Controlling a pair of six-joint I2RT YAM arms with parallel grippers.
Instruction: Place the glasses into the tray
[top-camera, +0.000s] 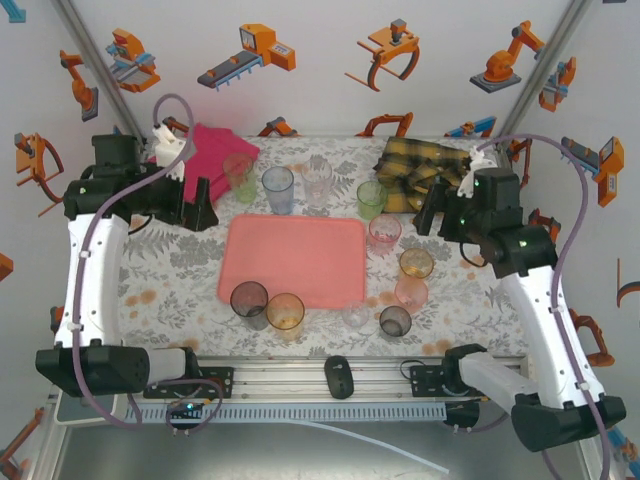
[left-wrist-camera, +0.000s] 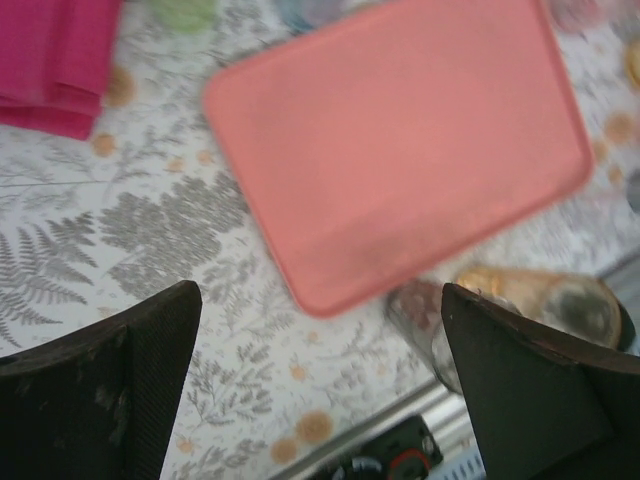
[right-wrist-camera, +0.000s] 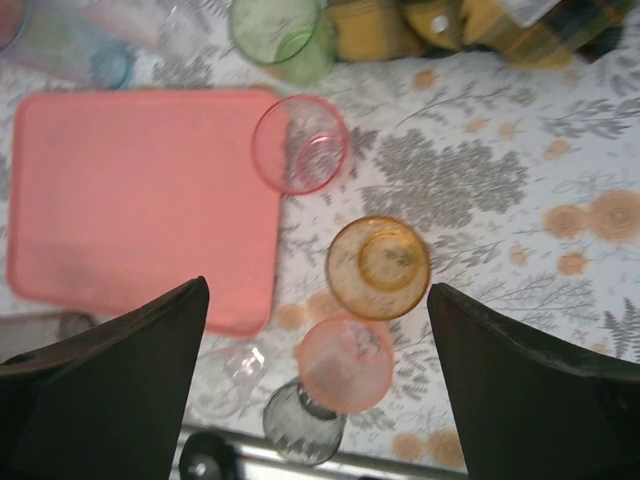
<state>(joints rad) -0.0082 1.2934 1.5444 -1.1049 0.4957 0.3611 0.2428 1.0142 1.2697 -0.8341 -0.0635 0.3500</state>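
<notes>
Currently: salmon-pink flat plastic tray (top-camera: 293, 262), table ctr, unfilled; tinted transparent tumblers (top-camera: 278, 188) ring it. L gripper (left-wrist-camera: 318, 290), R gripper (right-wrist-camera: 316, 288) spread, empty. Step, prob.: first pick. Next: R gripper lowers onto amber tumbler (right-wrist-camera: 378, 267), tray's 3 o'clock.

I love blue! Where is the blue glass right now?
In the top view, the blue glass stands just beyond the far edge of the tray, left of centre, between a green glass and a clear glass.

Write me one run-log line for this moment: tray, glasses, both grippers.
tray: nothing in it | glasses: all on table around tray | left gripper: open, holds nothing | right gripper: open, near amber glass
</notes>
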